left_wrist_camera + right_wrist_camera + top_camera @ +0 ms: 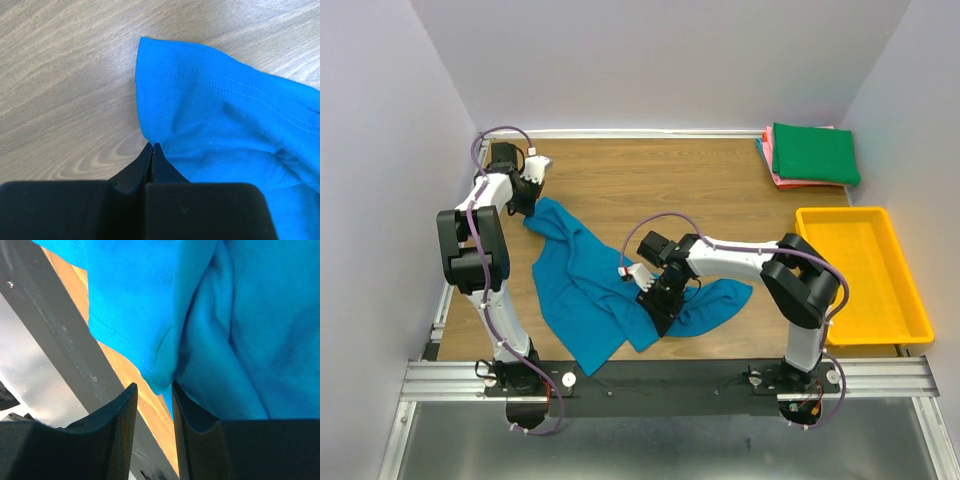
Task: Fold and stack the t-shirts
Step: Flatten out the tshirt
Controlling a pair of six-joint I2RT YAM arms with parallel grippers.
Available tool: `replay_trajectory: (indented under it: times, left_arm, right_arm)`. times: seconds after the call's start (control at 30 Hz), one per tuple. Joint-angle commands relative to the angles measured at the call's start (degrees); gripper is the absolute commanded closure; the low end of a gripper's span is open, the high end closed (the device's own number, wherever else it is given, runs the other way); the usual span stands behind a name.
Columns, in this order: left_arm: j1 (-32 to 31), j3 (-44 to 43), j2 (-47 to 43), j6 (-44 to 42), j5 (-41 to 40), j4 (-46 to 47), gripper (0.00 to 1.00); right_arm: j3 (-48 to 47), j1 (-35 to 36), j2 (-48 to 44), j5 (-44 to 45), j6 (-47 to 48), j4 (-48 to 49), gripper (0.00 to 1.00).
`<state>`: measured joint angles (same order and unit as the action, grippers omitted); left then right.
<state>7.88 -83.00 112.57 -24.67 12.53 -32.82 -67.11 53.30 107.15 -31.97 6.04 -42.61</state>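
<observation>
While the teal-blue t-shirt [582, 290] lies crumpled on the wooden table [670, 185], left of centre, the right gripper [153, 390] stands at its near edge, jaws a little apart, with a fold of cloth poking between the tips. At the shirt's far left corner the left gripper [152, 146] is pressed together on the hem. A yellow tray [918, 318] sits at the right. In the far right corner, a folded green t-shirt [815, 153] lies on pink t-shirts [798, 183].

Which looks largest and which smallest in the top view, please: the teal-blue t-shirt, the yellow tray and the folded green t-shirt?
1. teal-blue t-shirt and yellow tray: too alike to rank, as the shirt is crumpled and partly hidden by the right arm.
2. folded green t-shirt: clearly smallest.
</observation>
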Motion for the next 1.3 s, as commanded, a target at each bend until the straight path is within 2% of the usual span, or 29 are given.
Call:
replay_trajectory:
  times: [0.0, 0.2, 0.27, 0.33, 0.37, 0.5, 0.7, 0.9, 1.1, 1.27]
  left_arm:
    - [0.6, 0.7, -0.2, -0.7, 1.6, 0.4, 1.0]
    - [0.6, 0.8, -0.2, -0.6, 1.9, 0.4, 1.0]
    - [0.7, 0.8, -0.3, -0.7, 2.1, 0.3, 1.0]
    - [1.0, 0.7, -0.4, -1.0, 2.8, 0.1, 1.0]
    - [1.1, 0.4, -0.5, -1.0, 3.7, -0.2, 1.0]
    - [2.1, -1.1, -1.8, -1.8, 7.1, -1.2, 1.0]
    - [3.2, -4.1, -5.9, -3.0, 14.0, -1.9, 1.0]
    - [3.1, -4.8, -4.8, -7.1, 18.2, -5.5, 1.0]
    - [3.4, 5.5, -8.3, -11.9, 13.6, -3.8, 1.0]
    - [5.5, 11.4, -8.8, -10.1, 7.8, 1.5, 1.0]
  right_arm:
    - [-1.4, 0.7, 1.9, 1.2, 0.8, -0.2, 0.59]
    - [-2.2, 1.5, 2.6, -0.5, 0.6, -0.3, 0.59]
    - [-3.1, 1.5, 2.3, -1.7, 0.7, -0.4, 0.64]
    - [-3.8, 1.5, 1.7, -1.7, 0.9, -0.5, 0.77]
    - [-4.9, 1.5, 0.7, -0.9, 1.2, -1.3, 0.99]
    - [-6.5, -1.1, -3.6, 3.5, 3.0, -3.5, 1.0]
    - [-12.5, -13.7, -8.1, 13.8, 11.3, -9.4, 0.99]
    - [-16.2, -21.5, -8.0, 18.7, 18.2, -13.6, 1.0]
    - [-12.5, -22.9, -8.7, 17.9, 19.4, -15.0, 0.99]
    - [-12.2, -22.9, -6.4, 12.5, 18.9, -17.1, 1.0]
